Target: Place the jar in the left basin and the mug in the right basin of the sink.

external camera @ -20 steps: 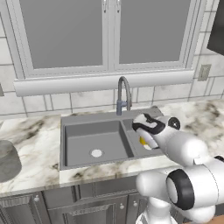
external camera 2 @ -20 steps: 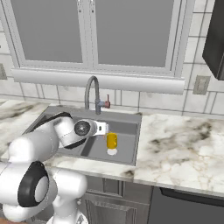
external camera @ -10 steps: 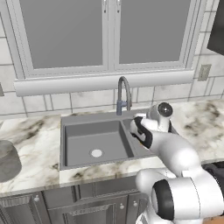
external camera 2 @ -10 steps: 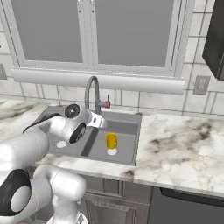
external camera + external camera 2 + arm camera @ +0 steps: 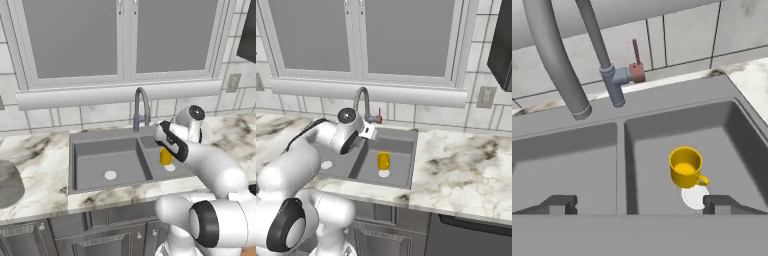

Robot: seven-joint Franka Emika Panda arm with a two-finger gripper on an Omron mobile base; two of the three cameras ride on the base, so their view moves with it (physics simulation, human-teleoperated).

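- Nearest of all, the two-finger tool [image 5: 637, 204] stands wide apart with nothing between its dark tips, poised above the basins of the dark grey double-basin sink [image 5: 662, 100].
- Just past the tips, the small bright yellow-orange mug [image 5: 686, 167] sits upright in the narrower right basin [image 5: 657, 150], handle pointing toward the front right, right at the round pale drain [image 5: 695, 198].
- From the right base view the mug [image 5: 384, 161] stands alone on the basin floor, clear of the walls.
- Across the central divider, the wider left basin [image 5: 95, 160] shows its own pale drain [image 5: 110, 175].
- Over on the far left of the marbled counter [image 5: 45, 165], well apart from the sink, there's the large translucent grey cylindrical jar [image 5: 7, 182], cut by the picture's edge.
- Behind the basins, the curved grey gooseneck faucet [image 5: 554, 65] arches up, a small reddish lever [image 5: 636, 70] at its side.
- Farther back: pale wall tiles [image 5: 406, 112] and a grey-paned window [image 5: 361, 40].
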